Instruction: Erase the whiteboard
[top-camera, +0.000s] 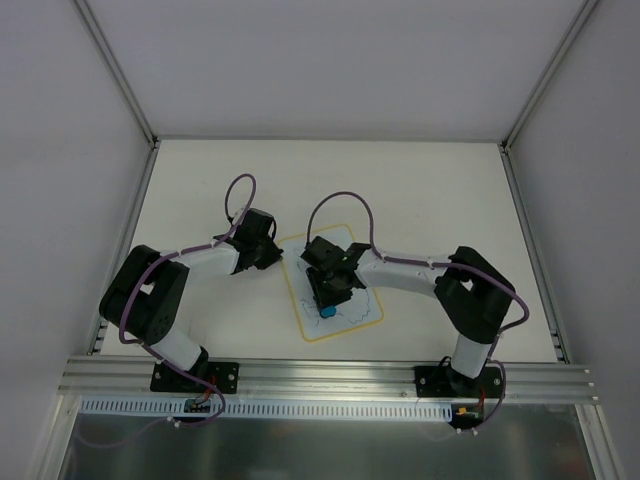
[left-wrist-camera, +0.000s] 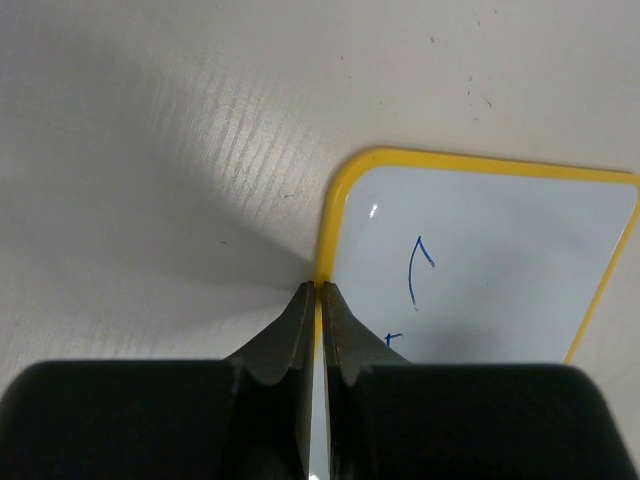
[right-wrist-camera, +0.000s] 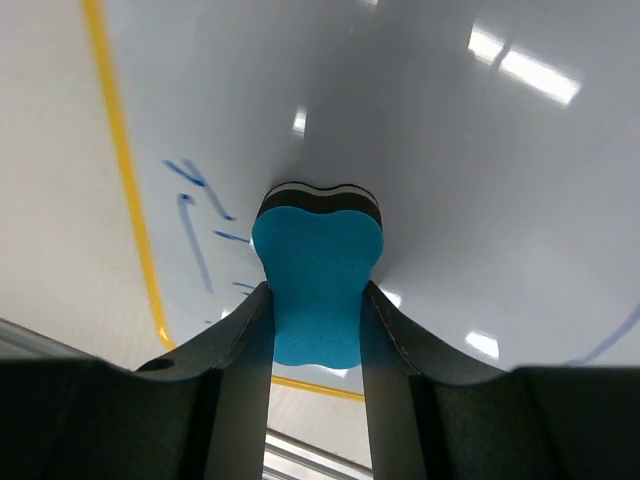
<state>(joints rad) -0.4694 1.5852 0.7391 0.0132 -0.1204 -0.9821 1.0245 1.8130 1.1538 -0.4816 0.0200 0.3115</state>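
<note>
The whiteboard (top-camera: 345, 300) lies flat at the table's middle, white with a thin yellow border and blue scribbles along its near and left parts. My right gripper (top-camera: 328, 300) is shut on the blue bone-shaped eraser (right-wrist-camera: 318, 285), whose black felt end presses on the board (right-wrist-camera: 450, 150) beside blue strokes. My left gripper (left-wrist-camera: 319, 288) is shut, its tips pressed down on the board's yellow left edge (left-wrist-camera: 335, 215); in the top view the left gripper (top-camera: 278, 255) sits at the board's left border. A blue curved stroke (left-wrist-camera: 414, 268) shows in the left wrist view.
An aluminium rail (top-camera: 330, 375) runs along the near table edge, close to the board's near border (right-wrist-camera: 310, 385). White enclosure walls (top-camera: 60, 150) stand at left, right and back. Purple cables (top-camera: 340, 205) loop over both arms.
</note>
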